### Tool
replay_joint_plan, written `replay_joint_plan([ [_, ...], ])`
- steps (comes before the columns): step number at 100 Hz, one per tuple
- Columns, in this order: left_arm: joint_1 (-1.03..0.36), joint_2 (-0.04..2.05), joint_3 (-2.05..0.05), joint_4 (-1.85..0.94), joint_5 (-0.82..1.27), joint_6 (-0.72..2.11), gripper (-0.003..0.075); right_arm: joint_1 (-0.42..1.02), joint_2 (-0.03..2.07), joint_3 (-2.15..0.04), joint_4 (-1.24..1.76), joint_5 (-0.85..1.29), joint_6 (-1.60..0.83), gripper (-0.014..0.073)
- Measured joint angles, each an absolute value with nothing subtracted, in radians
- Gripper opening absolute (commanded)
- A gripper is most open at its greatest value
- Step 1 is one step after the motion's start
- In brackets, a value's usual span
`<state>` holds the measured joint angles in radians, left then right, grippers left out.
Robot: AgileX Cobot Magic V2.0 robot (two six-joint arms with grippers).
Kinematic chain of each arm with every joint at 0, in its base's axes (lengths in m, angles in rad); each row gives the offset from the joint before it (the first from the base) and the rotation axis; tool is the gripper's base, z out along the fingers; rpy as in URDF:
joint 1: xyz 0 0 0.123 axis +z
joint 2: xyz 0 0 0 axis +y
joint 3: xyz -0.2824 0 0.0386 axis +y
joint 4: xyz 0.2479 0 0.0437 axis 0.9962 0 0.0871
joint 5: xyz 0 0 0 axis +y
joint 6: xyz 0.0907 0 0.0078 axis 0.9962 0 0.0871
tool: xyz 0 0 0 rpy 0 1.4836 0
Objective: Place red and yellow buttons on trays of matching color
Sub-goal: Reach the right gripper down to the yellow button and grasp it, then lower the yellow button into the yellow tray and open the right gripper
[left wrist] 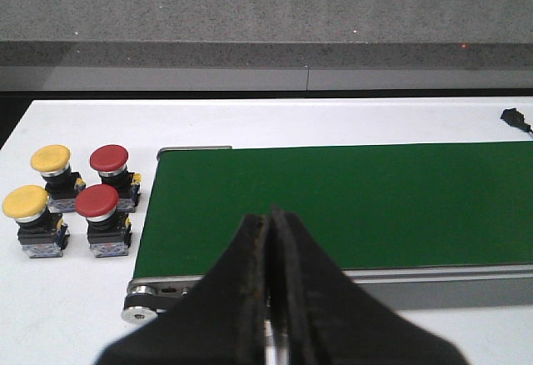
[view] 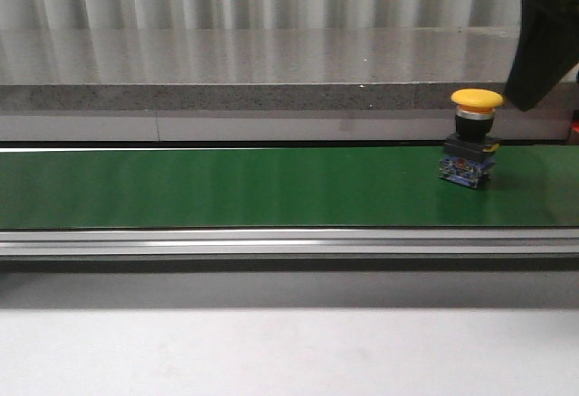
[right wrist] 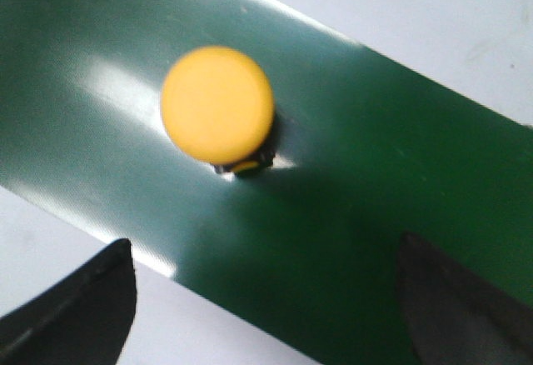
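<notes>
A yellow button (view: pixel 476 99) stands upright on the green conveyor belt (view: pixel 226 188) near its right end. My right arm (view: pixel 547 39) hangs above and just right of it. From above, the yellow button (right wrist: pixel 217 104) lies ahead of my right gripper (right wrist: pixel 266 257), which is open and holds nothing. My left gripper (left wrist: pixel 268 217) is shut and empty over the near edge of the belt (left wrist: pixel 350 207). Beside the belt's left end, two yellow buttons (left wrist: pixel 50 161) (left wrist: pixel 25 203) and two red buttons (left wrist: pixel 109 158) (left wrist: pixel 97 202) stand on the white table. No tray is in view.
An aluminium rail (view: pixel 271 242) runs along the belt's front edge, with white table (view: pixel 271 351) before it. A grey stone ledge (view: pixel 271 61) rises behind the belt. A black cable end (left wrist: pixel 516 118) lies on the table beyond the belt.
</notes>
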<state>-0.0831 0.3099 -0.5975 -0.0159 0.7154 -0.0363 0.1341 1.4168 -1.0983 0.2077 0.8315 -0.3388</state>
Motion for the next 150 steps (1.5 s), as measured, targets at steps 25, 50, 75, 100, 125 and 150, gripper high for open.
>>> replay_joint_plan([
  [25,-0.083,0.31,-0.598,-0.016,0.715,-0.036,-0.002,0.162,1.518,-1.098,0.214,0.706,-0.339,0.0594],
  [50,-0.083,0.31,-0.598,-0.016,0.715,-0.036,-0.002,0.162,1.581,-1.098,0.214,0.639,-0.339,0.0204],
  [75,-0.083,0.31,-0.597,-0.016,0.715,-0.036,-0.002,0.162,1.581,-1.121,0.214,0.702,-0.323,0.013],
  [100,-0.083,0.31,-0.597,-0.016,0.715,-0.036,-0.002,0.065,1.463,-1.147,0.108,0.805,-0.148,0.013],
  [125,-0.083,0.31,-0.597,-0.016,0.715,-0.036,-0.002,-0.24,1.373,-1.147,-0.051,0.859,0.046,0.013],
  [150,-0.083,0.31,-0.597,-0.016,0.715,-0.036,-0.002,-0.528,1.396,-1.147,-0.067,0.829,0.162,0.013],
])
